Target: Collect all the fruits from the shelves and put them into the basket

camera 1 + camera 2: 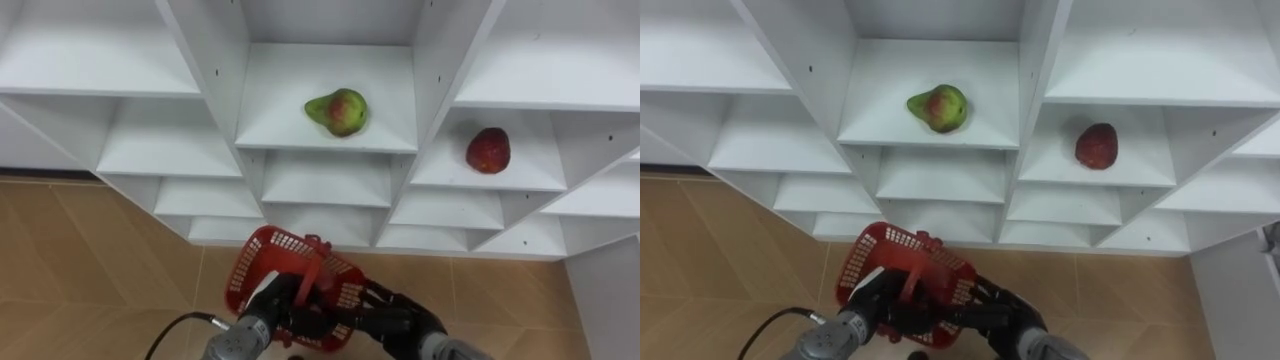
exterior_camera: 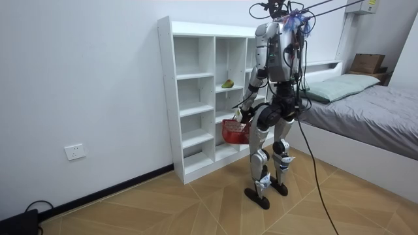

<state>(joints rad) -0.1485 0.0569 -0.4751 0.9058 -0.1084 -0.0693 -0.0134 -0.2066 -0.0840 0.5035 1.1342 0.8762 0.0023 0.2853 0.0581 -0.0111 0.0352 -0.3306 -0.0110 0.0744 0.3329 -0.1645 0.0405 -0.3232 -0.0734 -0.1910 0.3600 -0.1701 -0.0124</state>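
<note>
A green-red pear [image 1: 338,111] lies on the middle shelf of the white closet [image 1: 205,60]. A red apple [image 1: 488,150] rests on the shelf to its right, one level lower. Below the shelves I hold a red mesh basket [image 1: 262,262], with my left hand [image 1: 272,303] curled round its red handle. My right hand [image 1: 398,320] lies against the basket's right side. The room view has me standing upright close in front of the closet, the basket [image 2: 235,131] at hip height and the pear [image 2: 227,83] at about waist height.
The closet's other shelves [image 1: 165,150] are bare. Wooden floor [image 1: 90,270] runs below and to the left. A bed [image 2: 366,111] stands behind me at the room view's right, and a white panel [image 1: 610,300] juts in at the lower right.
</note>
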